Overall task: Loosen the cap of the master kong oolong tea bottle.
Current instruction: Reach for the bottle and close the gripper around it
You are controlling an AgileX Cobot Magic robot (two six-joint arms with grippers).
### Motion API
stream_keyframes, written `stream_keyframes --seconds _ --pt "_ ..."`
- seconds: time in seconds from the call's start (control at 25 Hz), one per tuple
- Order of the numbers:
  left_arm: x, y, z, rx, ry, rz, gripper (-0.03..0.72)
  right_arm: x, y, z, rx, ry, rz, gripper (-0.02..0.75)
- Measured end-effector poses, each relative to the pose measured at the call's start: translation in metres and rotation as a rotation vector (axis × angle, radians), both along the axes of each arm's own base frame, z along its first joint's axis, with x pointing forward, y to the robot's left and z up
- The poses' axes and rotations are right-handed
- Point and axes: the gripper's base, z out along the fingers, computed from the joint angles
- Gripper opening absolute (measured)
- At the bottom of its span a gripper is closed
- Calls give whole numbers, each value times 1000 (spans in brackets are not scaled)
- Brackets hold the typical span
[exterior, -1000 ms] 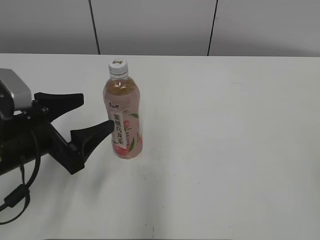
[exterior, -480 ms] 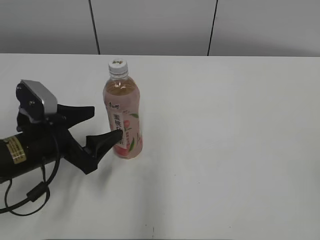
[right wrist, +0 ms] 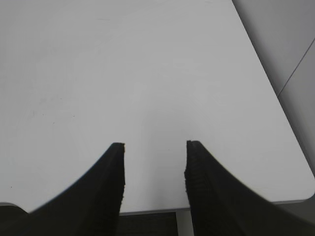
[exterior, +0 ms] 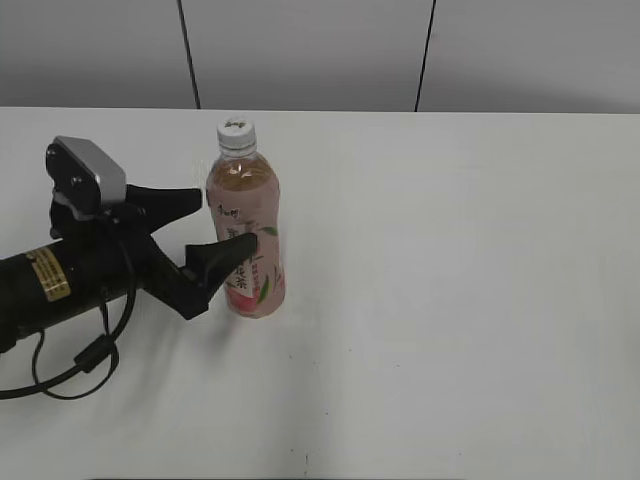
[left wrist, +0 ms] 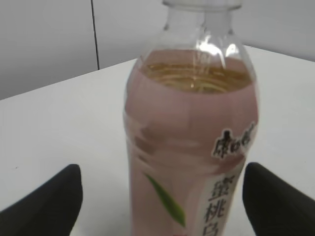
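The master kong oolong tea bottle (exterior: 247, 235) stands upright on the white table, its white cap (exterior: 236, 131) on its neck. It fills the left wrist view (left wrist: 189, 142), where the cap is cut off by the top edge. My left gripper (exterior: 228, 220) is open and just short of straddling the bottle's middle, the far fingertip at its left edge and the near one in front of it. My right gripper (right wrist: 155, 147) is open and empty over bare table; it is out of the exterior view.
The white table (exterior: 450, 250) runs to a grey panelled wall at the back. In the right wrist view the table's near edge and right corner (right wrist: 295, 191) lie close under the right gripper.
My left gripper has moved right toward the bottle, from beside it to having its open fingertips just at it, not yet around it. The bottle has not moved.
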Motion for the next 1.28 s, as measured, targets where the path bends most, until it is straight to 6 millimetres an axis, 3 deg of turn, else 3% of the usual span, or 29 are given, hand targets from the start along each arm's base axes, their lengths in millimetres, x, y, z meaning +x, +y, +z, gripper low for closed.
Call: stream_keyframes --seconds 0.56,0.84,1.28 --pt "9 -8 -13 -6 38 -41 591 0 0 0 5 0 -3 315" --pt "8 -24 -26 -3 71 -64 589 0 0 0 5 0 -3 315" --pt "18 -25 -25 -24 59 3 587 0 0 0 0 0 0 315"
